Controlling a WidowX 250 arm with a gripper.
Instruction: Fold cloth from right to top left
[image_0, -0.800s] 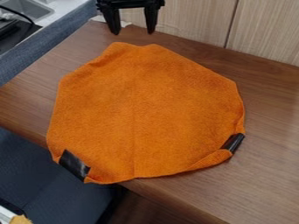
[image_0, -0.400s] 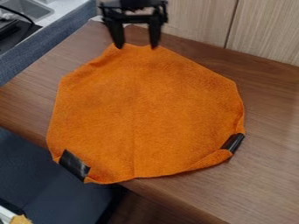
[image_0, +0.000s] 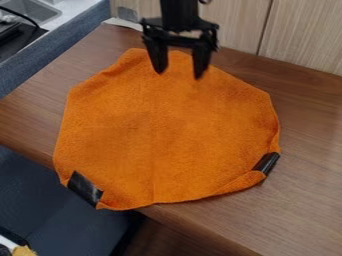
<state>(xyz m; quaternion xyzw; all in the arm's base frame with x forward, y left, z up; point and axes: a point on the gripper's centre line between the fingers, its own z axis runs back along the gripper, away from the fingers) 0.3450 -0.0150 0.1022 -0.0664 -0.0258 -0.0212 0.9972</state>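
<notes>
The black gripper (image_0: 179, 75) hangs over the top part of the cloth, its two fingers spread apart with nothing between them. Below it the orange cloth (image_0: 153, 130) lies spread out on the wooden table, roughly many-sided in outline. A black patch (image_0: 85, 188) marks its lower left corner, and a second black patch (image_0: 266, 163) sits at the lower right, where the edge is curled over. Whether the fingertips touch the cloth, I cannot tell.
Around the cloth is the brown wooden table (image_0: 307, 200), with its front edge at the lower left. A pale wood panel (image_0: 300, 35) stands behind it. At the upper left are a blue-grey divider (image_0: 60, 42) and a sink (image_0: 33, 11).
From above the cloth's top edge, the gripper has moved down and to the right in the view, and it is now over the cloth. The cloth lies as before.
</notes>
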